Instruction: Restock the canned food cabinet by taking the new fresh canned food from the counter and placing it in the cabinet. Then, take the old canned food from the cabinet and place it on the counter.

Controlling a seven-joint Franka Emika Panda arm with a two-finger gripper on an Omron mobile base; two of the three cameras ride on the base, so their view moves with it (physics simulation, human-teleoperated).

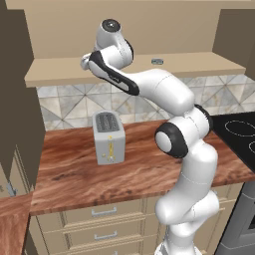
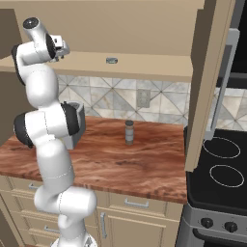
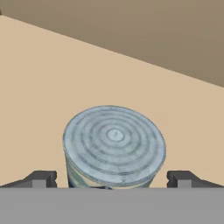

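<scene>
Gripper (image 3: pixel 112 186) is raised to the cabinet (image 1: pixel 60 74) shelf, at 11 o'clock in the left base view. Hand view: the old canned food (image 3: pixel 113 146) stands upright on the shelf board between the two fingers (image 3: pixel 41 179), which sit spread, one either side, not touching its wall. Judgement: lined up to clamp the can for removal.

New fresh canned food (image 1: pixel 157 61) already lies flat on the same shelf, well apart, at 1 o'clock. Bench (image 1: pixel 74 174) carries a toaster (image 1: pixel 108 137) and a slim shaker (image 2: pixel 129 132); the can's landing spot is likely there.
</scene>
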